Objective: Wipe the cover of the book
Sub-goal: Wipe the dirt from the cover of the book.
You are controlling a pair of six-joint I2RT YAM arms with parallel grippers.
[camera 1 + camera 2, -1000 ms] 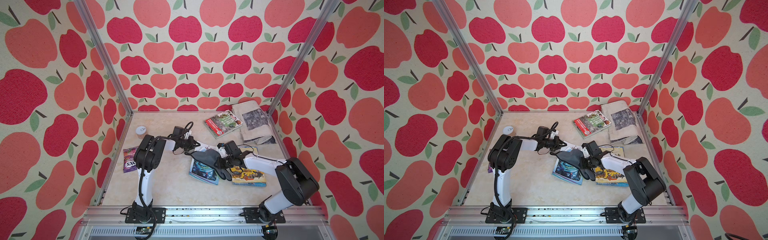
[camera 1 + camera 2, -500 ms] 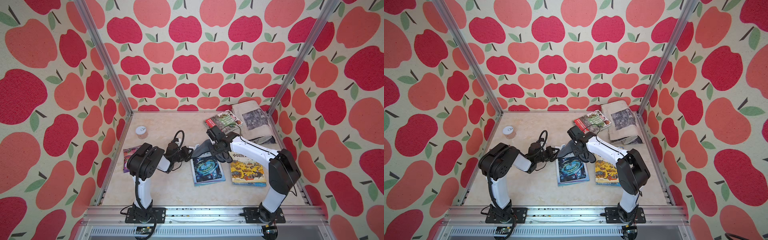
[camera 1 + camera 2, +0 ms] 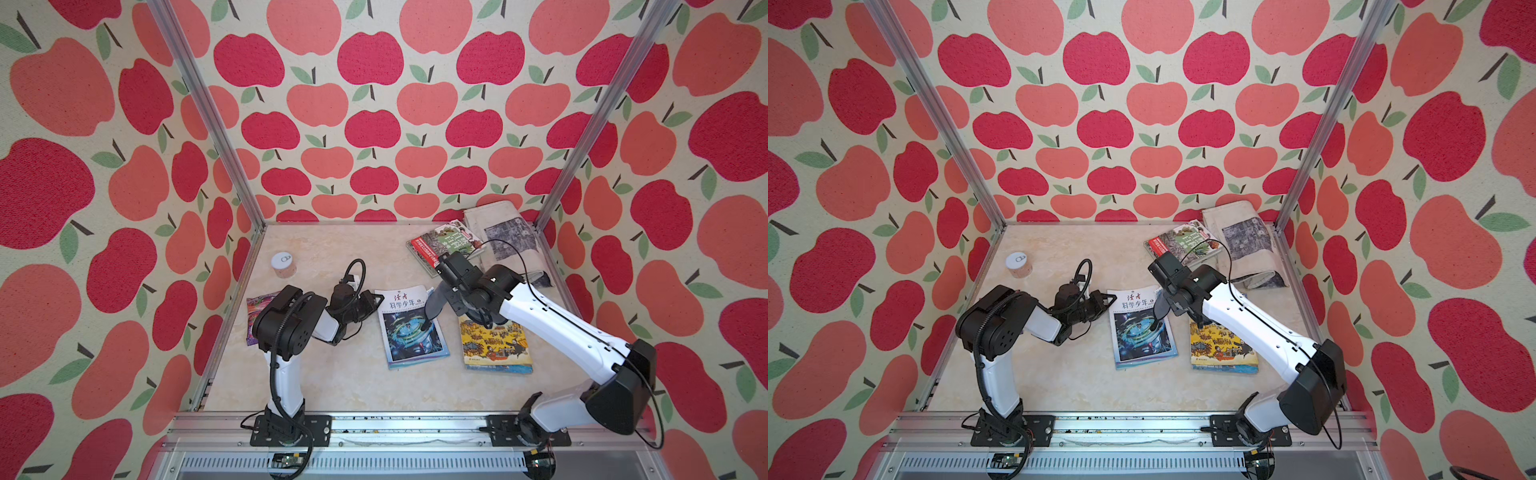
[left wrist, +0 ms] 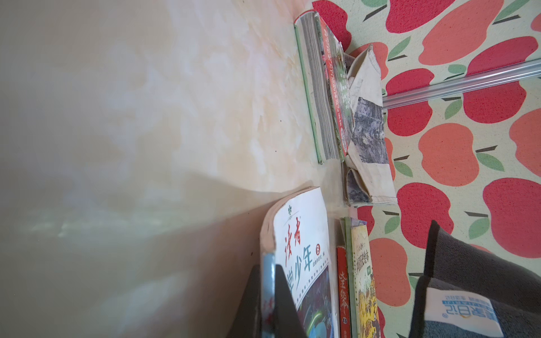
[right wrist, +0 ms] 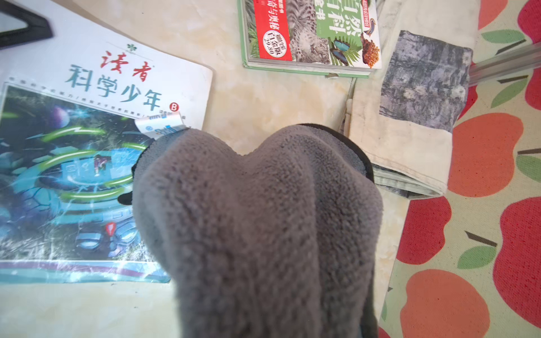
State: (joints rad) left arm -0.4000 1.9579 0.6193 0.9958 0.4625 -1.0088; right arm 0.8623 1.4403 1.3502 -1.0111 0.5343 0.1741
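Observation:
The book [image 3: 411,328] [image 3: 1142,328], white-topped with a blue space picture, lies flat mid-table. My left gripper [image 3: 376,299] [image 3: 1111,298] is low at its far left corner. In the left wrist view this gripper [image 4: 268,272] is shut on the book's [image 4: 304,240] thin edge, one finger above and one below. My right gripper [image 3: 446,297] is shut on a grey cloth [image 3: 434,305] [image 3: 1160,307]. The cloth hangs over the book's far right edge, its tip on the cover. In the right wrist view the cloth [image 5: 257,219] hides the jaws, beside the book [image 5: 73,146].
A yellow picture book [image 3: 494,345] lies right of the book, under the right arm. A green and red book [image 3: 446,245] and a folded cream bag [image 3: 511,241] sit at the back right. A small jar [image 3: 284,264] and a purple packet [image 3: 257,299] are at the left.
My right gripper has drawn the cloth from the book's middle to its far right edge, uncovering most of the cover. The left arm has folded lower, still at the book's corner.

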